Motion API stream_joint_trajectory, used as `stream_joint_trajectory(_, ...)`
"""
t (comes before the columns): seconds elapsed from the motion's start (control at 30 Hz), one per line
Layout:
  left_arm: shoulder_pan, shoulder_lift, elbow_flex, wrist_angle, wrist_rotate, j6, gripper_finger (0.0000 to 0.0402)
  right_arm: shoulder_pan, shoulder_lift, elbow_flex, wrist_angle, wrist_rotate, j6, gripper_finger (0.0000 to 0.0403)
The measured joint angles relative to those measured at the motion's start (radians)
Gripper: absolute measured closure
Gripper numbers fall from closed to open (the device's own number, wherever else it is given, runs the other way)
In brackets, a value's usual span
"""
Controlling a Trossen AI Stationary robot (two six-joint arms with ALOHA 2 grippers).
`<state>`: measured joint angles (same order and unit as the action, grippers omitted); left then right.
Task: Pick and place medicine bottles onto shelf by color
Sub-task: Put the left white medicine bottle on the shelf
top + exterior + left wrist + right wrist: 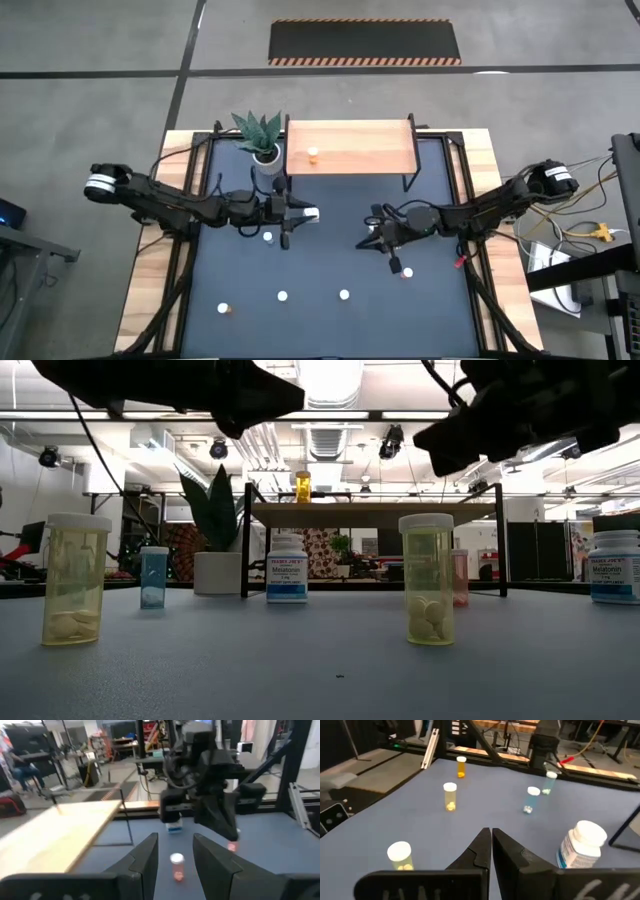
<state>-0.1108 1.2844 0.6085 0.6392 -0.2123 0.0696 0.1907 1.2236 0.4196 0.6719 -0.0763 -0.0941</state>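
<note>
Overhead, one orange bottle (313, 155) stands alone on the shelf (370, 150).

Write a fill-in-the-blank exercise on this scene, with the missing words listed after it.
1. The one bottle on the shelf has an ____ body.
2. The right gripper has its fingers ____.
3. The plant stands in a pot at the shelf's ____ end, seen from above.
4. The left gripper has its fingers apart and holds ____.

Missing words: orange; shut; left; nothing
</note>
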Motion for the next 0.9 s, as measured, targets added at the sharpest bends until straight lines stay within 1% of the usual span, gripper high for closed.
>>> stream_joint_trajectory(0.07, -0.007, 0.011, 0.001, -0.002, 0.0, -0.036, 0.0297, -0.001, 0.003, -0.004, -0.005, 0.008, 0.023, 0.0394)
stream_joint_trajectory(0.17, -0.016, 0.018, 0.001, -0.035, 0.0, -0.064, 0.0289, -0.001, 0.003, -0.006, -0.018, 0.078, 0.027, 0.0394)
stream_joint_trajectory(0.27, -0.018, 0.015, 0.001, -0.109, 0.0, -0.092, 0.0271, -0.001, 0.003, -0.003, -0.037, 0.133, 0.017, 0.0394)
stream_joint_trajectory(0.4, -0.018, 0.004, 0.001, -0.185, -0.022, -0.118, 0.024, -0.001, 0.003, 0.021, -0.063, 0.155, 0.004, 0.0379)
stream_joint_trajectory(0.57, -0.017, 0.02, -0.009, -0.239, -0.14, -0.117, 0.0203, -0.001, 0.004, 0.067, -0.153, 0.159, 0.005, 0.0322)
stream_joint_trajectory(0.8, 0.0, 0.095, -0.012, -0.238, -0.159, -0.118, 0.0171, -0.004, 0.004, 0.105, -0.254, 0.265, 0.017, 0.0227)
stream_joint_trajectory(0.9, 0.004, 0.139, -0.005, -0.239, -0.164, -0.117, 0.0148, -0.006, 0.004, 0.107, -0.27, 0.264, 0.017, 0.0199)
